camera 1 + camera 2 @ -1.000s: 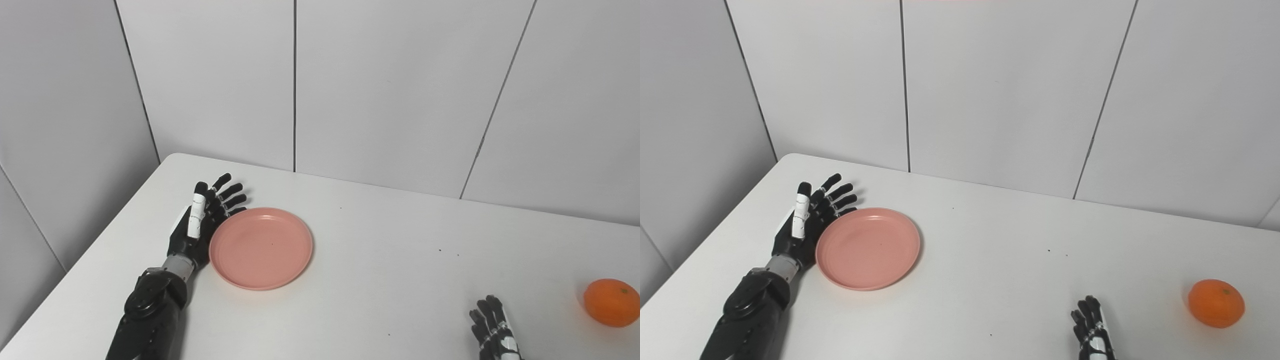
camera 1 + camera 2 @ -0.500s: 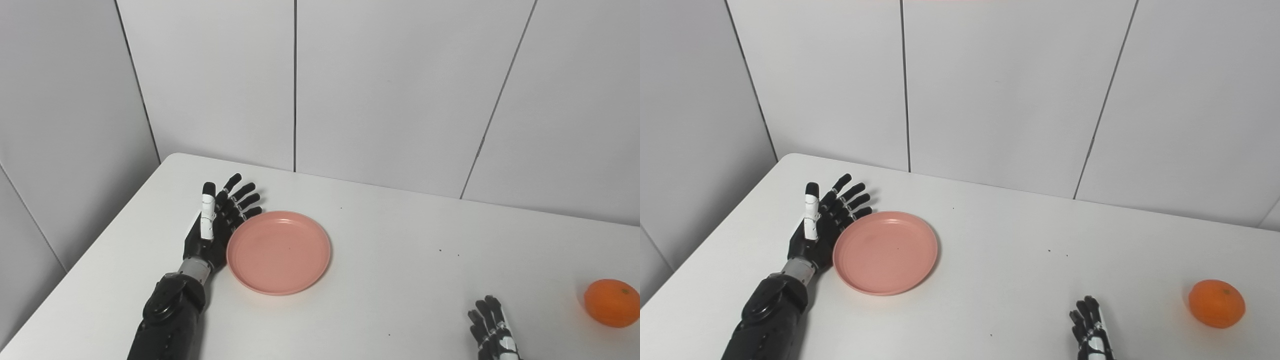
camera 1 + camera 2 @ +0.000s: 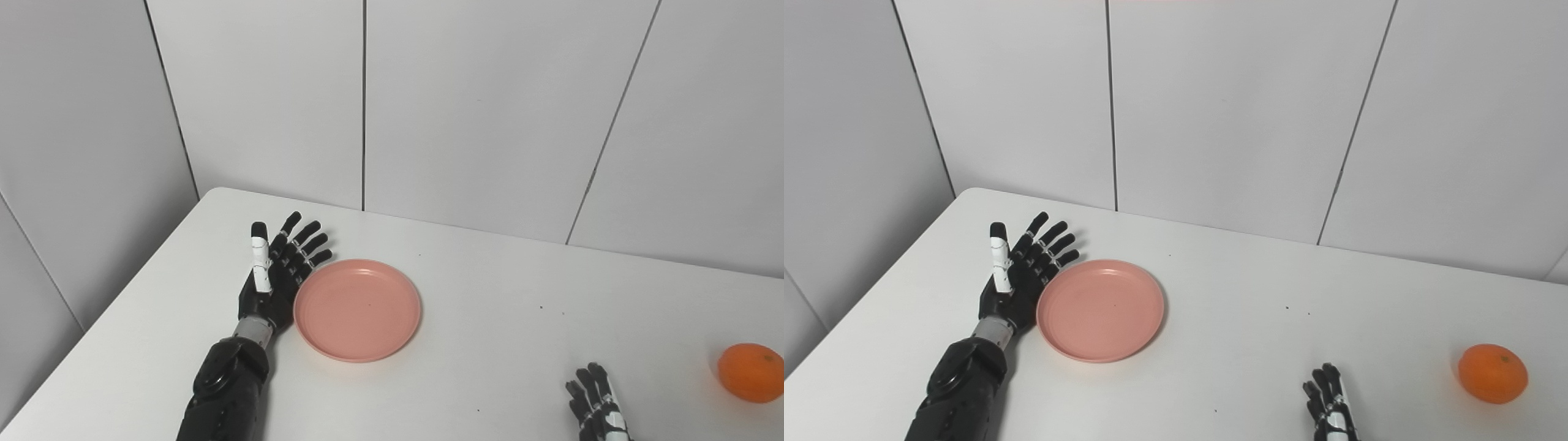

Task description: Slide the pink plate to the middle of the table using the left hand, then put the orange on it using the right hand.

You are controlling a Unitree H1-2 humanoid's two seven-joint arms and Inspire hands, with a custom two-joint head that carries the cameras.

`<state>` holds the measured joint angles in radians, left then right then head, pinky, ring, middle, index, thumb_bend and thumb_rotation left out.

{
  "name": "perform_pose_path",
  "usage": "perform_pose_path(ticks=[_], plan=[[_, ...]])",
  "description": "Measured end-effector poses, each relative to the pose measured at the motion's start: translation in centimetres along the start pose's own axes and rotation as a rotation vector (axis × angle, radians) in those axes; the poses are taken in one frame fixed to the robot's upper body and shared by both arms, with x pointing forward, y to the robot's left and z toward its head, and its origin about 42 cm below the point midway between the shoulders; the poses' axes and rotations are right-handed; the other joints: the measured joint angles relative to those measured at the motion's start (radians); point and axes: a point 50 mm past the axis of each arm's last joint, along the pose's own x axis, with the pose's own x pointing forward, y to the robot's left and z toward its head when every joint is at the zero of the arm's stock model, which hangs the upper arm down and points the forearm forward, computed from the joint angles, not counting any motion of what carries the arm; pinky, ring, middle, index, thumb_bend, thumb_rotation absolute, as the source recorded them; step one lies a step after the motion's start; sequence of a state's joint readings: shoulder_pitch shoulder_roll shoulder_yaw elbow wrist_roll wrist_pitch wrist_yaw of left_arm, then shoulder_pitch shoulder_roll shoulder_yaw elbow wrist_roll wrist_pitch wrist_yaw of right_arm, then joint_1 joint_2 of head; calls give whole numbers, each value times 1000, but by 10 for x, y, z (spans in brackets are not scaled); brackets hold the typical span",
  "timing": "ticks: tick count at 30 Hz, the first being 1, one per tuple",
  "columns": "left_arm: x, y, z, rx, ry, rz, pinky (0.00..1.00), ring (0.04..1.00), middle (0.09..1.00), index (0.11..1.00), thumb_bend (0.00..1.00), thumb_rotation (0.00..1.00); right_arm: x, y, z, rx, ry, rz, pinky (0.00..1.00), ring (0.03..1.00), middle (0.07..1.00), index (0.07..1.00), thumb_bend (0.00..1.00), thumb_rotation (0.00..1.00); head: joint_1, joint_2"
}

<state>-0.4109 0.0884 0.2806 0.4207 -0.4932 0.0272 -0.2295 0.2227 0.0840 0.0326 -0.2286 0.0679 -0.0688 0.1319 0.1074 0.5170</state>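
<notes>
You are in the first step: your left hand [image 3: 277, 278] stands flat with its fingers spread, holding nothing, its palm edge against the left rim of the pink plate [image 3: 358, 309]. The plate lies left of the middle of the table [image 3: 490, 318], so the push needs to go further right, with the palm kept low on the rim. Your right hand [image 3: 595, 407] rests empty, fingers apart, at the near edge. The orange [image 3: 751, 372] sits to its right, apart from it.

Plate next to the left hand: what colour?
Pink, plain; the plate shows best in the left eye view.
</notes>
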Motion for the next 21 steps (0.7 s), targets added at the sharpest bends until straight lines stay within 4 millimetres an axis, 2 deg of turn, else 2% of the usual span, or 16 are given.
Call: perform_pose_path(ticks=[21], plan=[[-1, -28, -18, -48, 36, -47, 807, 865, 882, 926, 951, 960, 0, 4, 0, 3, 14, -8, 1000, 937, 952, 958, 796, 996, -20, 23]])
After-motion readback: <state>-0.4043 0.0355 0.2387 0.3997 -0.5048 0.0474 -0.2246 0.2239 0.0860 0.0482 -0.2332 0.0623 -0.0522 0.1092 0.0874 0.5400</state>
